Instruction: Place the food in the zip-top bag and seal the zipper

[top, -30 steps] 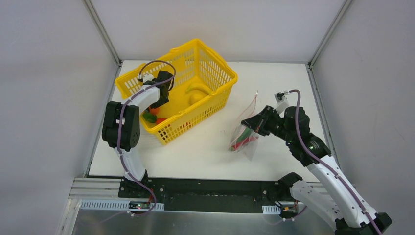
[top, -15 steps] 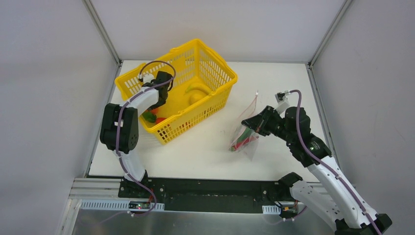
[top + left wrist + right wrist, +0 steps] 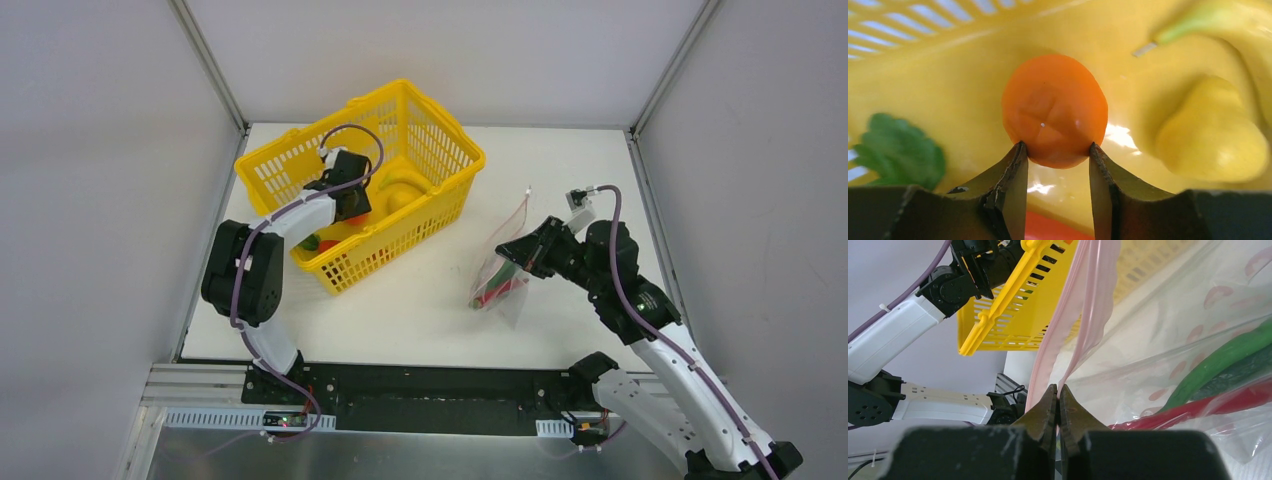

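Note:
My left gripper point(image 3: 350, 203) is inside the yellow basket point(image 3: 447, 140). In the left wrist view its fingertips point(image 3: 1056, 147) are closed on the lower sides of an orange round fruit point(image 3: 1054, 107). A yellow pear point(image 3: 1210, 131) lies to the right, with the banana point(image 3: 1208, 17) beyond it and a green leafy piece point(image 3: 900, 156) on the left. My right gripper point(image 3: 517, 250) is shut on one side of the zipper point(image 3: 1083, 305). It holds the zip-top bag point(image 3: 498, 272) up with its mouth open. Green peppers point(image 3: 1228, 360) and a red chili point(image 3: 1218, 400) lie inside the bag.
The basket stands at the back left of the white table point(image 3: 560, 170), with its handle and rim point(image 3: 998, 305) showing in the right wrist view. A red piece point(image 3: 1048, 231) lies under my left fingers. Grey walls enclose the table on three sides.
My left gripper has moved right from the basket's left part toward its middle and turned. The right gripper and the bag have barely moved.

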